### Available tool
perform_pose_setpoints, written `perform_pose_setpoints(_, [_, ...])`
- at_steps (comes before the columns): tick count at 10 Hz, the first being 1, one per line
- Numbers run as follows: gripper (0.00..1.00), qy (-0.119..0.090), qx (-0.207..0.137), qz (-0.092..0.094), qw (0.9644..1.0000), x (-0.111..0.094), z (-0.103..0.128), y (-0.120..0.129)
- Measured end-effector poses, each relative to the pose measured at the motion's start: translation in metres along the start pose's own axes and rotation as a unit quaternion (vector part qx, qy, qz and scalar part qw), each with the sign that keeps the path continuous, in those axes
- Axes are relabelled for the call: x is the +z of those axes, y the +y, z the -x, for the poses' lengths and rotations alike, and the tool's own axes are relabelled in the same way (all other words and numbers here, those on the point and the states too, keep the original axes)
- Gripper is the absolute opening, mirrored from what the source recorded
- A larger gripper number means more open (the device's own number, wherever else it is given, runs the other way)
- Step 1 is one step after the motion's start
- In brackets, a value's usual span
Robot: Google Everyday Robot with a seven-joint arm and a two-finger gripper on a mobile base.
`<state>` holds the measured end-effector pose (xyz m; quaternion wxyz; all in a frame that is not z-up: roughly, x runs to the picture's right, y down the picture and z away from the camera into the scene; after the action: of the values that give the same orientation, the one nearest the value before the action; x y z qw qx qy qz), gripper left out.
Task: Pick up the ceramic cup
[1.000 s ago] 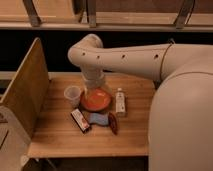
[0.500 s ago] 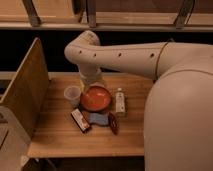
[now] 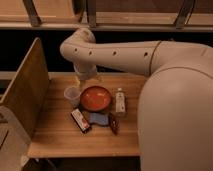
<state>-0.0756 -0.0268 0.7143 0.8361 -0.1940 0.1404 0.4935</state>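
The ceramic cup (image 3: 72, 95) is small, pale and handleless. It stands upright on the wooden table (image 3: 55, 135), just left of the orange-red bowl (image 3: 96, 98). My gripper (image 3: 84, 83) hangs from the arm's wrist at the back of the table, just behind and a little right of the cup, above the gap between cup and bowl. It is not touching the cup as far as I can see. The large white arm (image 3: 125, 50) reaches in from the right.
A small white bottle stands right of the bowl. Three flat snack packets lie in front: a dark one (image 3: 80, 120), a blue one (image 3: 99, 119) and a dark red one (image 3: 114, 123). A wooden panel (image 3: 25, 95) rises along the table's left side.
The wrist and gripper have moved left, from over the bowl's back rim toward the cup. The cup, bowl and the other objects have not moved.
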Motion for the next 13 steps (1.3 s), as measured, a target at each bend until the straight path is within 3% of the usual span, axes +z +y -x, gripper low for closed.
perform_pose_setpoints(1, [0.65, -0.006, 0.002, 0.003, 1.0, 0.0, 0.002, -0.001])
perform_pose_setpoints(3, [0.65, -0.017, 0.0, 0.03, 0.9994, 0.02, 0.017, 0.001])
perform_pose_setpoints(6, [0.65, 0.004, -0.002, 0.085, 0.9964, 0.086, 0.033, 0.002])
perform_pose_setpoints(8, [0.65, 0.012, -0.008, 0.107, 0.9942, 0.112, 0.046, 0.001])
perform_pose_setpoints(13, [0.65, 0.001, -0.05, 0.151, 0.9872, 0.132, 0.084, 0.031])
